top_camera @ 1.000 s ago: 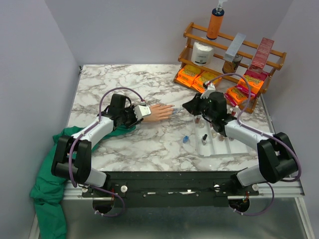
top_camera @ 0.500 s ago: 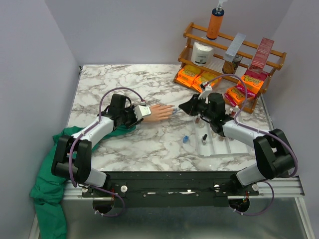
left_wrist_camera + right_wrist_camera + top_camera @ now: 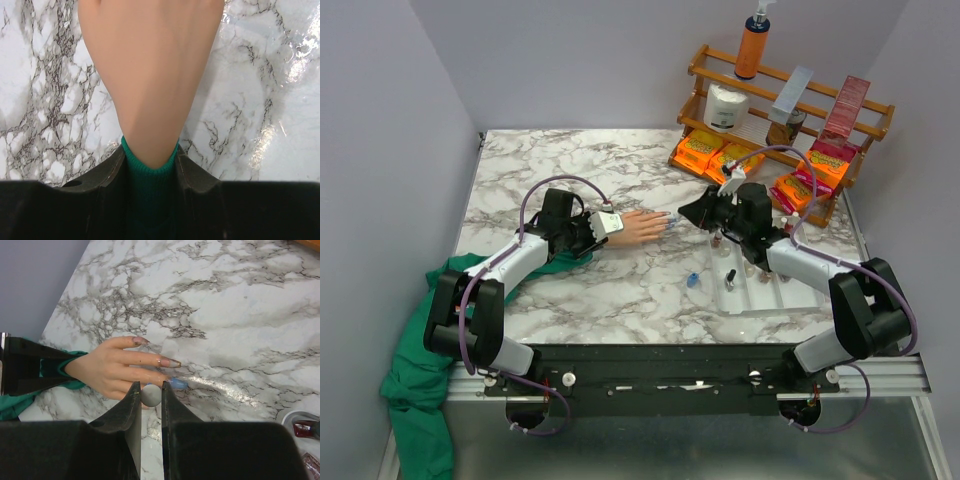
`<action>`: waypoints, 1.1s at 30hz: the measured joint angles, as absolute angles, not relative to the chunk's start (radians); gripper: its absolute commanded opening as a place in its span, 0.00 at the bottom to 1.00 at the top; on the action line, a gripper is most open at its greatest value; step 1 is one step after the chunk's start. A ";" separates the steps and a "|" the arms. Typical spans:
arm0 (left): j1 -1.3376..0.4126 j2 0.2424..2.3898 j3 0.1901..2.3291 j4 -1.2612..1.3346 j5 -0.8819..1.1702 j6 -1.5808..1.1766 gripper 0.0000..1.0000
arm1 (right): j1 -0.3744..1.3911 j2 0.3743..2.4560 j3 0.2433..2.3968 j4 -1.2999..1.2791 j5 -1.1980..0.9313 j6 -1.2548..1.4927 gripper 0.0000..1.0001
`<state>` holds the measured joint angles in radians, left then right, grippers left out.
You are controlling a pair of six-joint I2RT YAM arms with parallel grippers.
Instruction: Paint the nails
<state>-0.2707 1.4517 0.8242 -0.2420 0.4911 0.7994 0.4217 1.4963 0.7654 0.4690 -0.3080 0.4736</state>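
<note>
You have two pincers at work and one fake hand [image 3: 150, 70] between them. Your left pincer [image 3: 150, 162] is clamped on the fake hand at the wrist. One finger presses each side of the green sleeve [image 3: 150, 176], and the peach back of the hand stretches straight ahead of the fingertips, lying flat on the marble surface [image 3: 240, 315].

Your right pincer [image 3: 150, 385] is closed on a single round grey stub [image 3: 151, 396], seen end-on between its two fingers. What hangs below the stub you cannot tell from the wrist view.

The nails sit right at that pincer's tips. Three show in its own camera:
- one blue nail [image 3: 178, 384], just to the right of the right-hand fingertip
- one greyish-pink nail [image 3: 172, 363], a little ahead of the blue one
- one dull mauve nail [image 3: 140, 340], farther ahead

Any other nails are hidden behind the pincer's fingers.

From above, one white tray [image 3: 790, 297] lies behind and beside the right pincer, under its arm. One black-capped bottle [image 3: 729, 278] stands upright at the tray's near-left corner. The other small bottles in the tray are too small to count. One small blue item [image 3: 692, 281] sits on the surface just beside the tray. One wooden rack [image 3: 790, 100] stands well beyond the right pincer, with one orange pump bottle [image 3: 752, 45] on top.
</note>
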 measured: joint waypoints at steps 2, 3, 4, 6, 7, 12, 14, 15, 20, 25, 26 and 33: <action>-0.271 1.452 0.825 -0.242 0.491 0.799 0.00 | 0.422 1.496 0.768 0.467 -0.308 0.473 0.01; -0.271 1.452 0.825 -0.242 0.491 0.799 0.00 | 0.422 1.496 0.768 0.467 -0.308 0.473 0.01; -0.271 1.452 0.825 -0.242 0.491 0.799 0.00 | 0.422 1.496 0.768 0.466 -0.308 0.473 0.01; -0.271 1.452 0.825 -0.242 0.491 0.799 0.00 | 0.422 1.498 0.768 0.466 -0.308 0.473 0.01; -0.271 1.452 0.825 -0.242 0.491 0.799 0.00 | 0.422 1.499 0.768 0.466 -0.308 0.473 0.01; -0.271 1.452 0.825 -0.242 0.491 0.799 0.00 | 0.422 1.510 0.768 0.466 -0.308 0.473 0.01; -0.271 1.452 0.825 -0.242 0.491 0.799 0.00 | 0.422 1.514 0.768 0.465 -0.308 0.473 0.01; -0.271 1.452 0.825 -0.242 0.491 0.799 0.00 | 0.422 1.514 0.768 0.464 -0.308 0.473 0.01; -0.271 1.452 0.825 -0.242 0.491 0.799 0.00 | 0.422 1.514 0.768 0.459 -0.308 0.472 0.01; -0.271 1.452 0.825 -0.242 0.491 0.799 0.00 | 0.422 1.515 0.768 0.449 -0.307 0.471 0.01; -0.271 1.452 0.825 -0.242 0.491 0.799 0.00 | 0.422 1.516 0.768 0.447 -0.307 0.471 0.01; -0.271 1.452 0.825 -0.242 0.491 0.799 0.00 | 0.422 1.521 0.768 0.438 -0.302 0.471 0.01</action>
